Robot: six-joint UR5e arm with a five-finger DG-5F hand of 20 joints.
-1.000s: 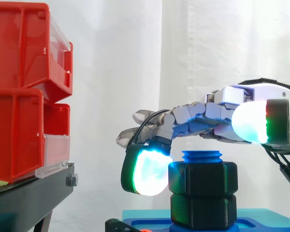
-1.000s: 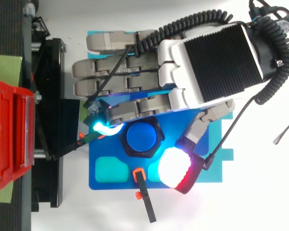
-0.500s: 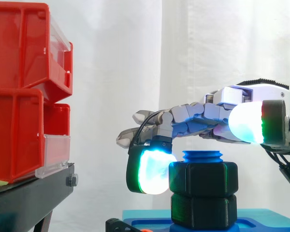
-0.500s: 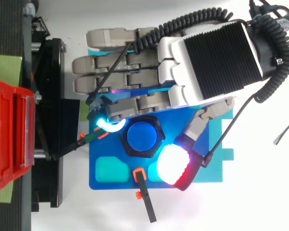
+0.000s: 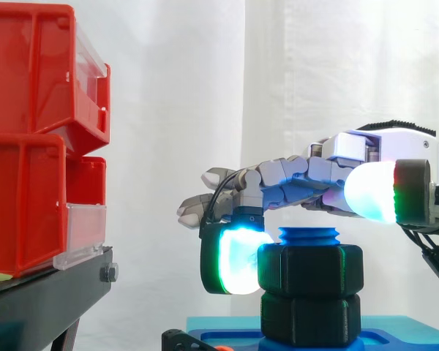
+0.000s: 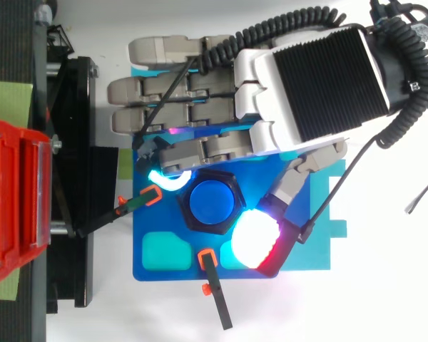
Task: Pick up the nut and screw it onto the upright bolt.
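Shifted rightward, the hand (image 6: pixel 310 85) closes in on the black hexagonal plastic nut (image 5: pixel 310 267) on the blue threaded bolt (image 6: pixel 212 202); screwing seems underway.

No word, number, label or sign can be read in either view. The clear fronts of the red bins (image 5: pixel 84 234) at the left of the frame carry no legible print, and none can be made out on the black nut (image 5: pixel 311 268).

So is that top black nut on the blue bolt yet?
On. The nut sits around the bolt, whose blue threaded tip pokes out above it.
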